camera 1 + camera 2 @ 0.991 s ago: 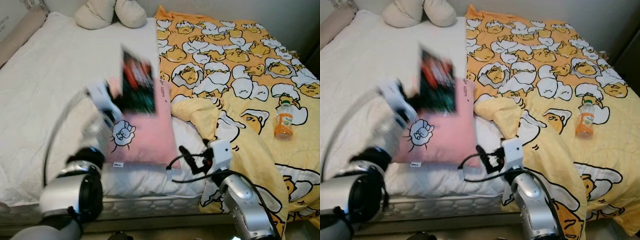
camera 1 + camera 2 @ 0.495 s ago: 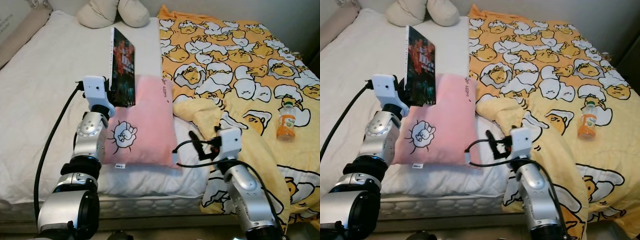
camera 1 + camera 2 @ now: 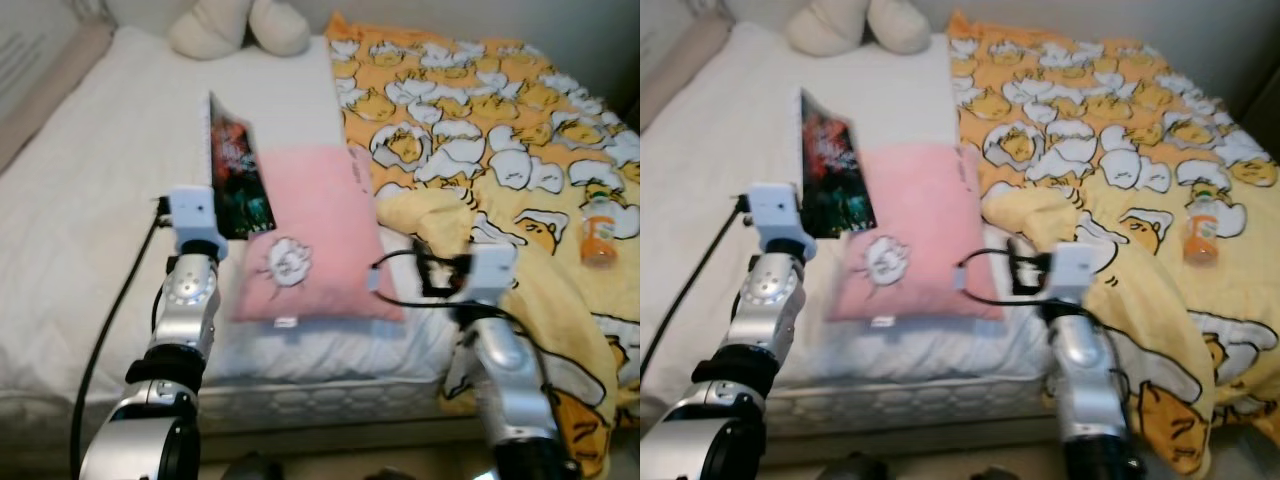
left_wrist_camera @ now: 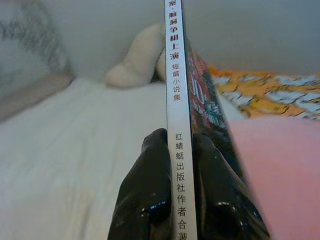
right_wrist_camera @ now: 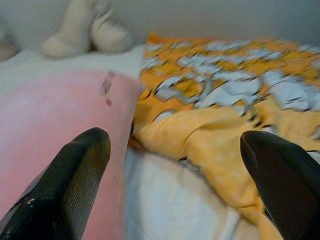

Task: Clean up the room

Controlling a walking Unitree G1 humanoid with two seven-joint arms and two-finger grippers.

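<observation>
Left wrist view gives the clearest look at the grab: the left gripper (image 4: 181,145) has its two black fingers (image 4: 150,185) pinched on the white spine of a book (image 4: 175,75), one on each side, and you can read Chinese print running down the spine. From the head camera the book (image 3: 235,180) stands upright on edge, dark cover with red bits, held up over the white sheet (image 3: 90,200) right beside the near-left edge of the pink pillow (image 3: 310,230). I can't tell if its bottom edge touches the bed or hangs just off it.

Pink pillow lies flat around the middle of the bed, near the front edge, with a little cartoon drawing on it. The right gripper (image 5: 175,150) sits low at the front edge of the bed with its fingers spread wide and nothing between them, pointed at the gap where the pillow meets the yellow blanket (image 3: 480,130). That blanket, covered in egg cartoon prints, takes up the right half of the bed and is bunched up near the pillow.

An orange drink bottle (image 3: 598,222) lies on the blanket toward the bed's right edge, well apart from both grippers. A cream plush cushion (image 3: 240,25) sits at the far edge by the wall.
</observation>
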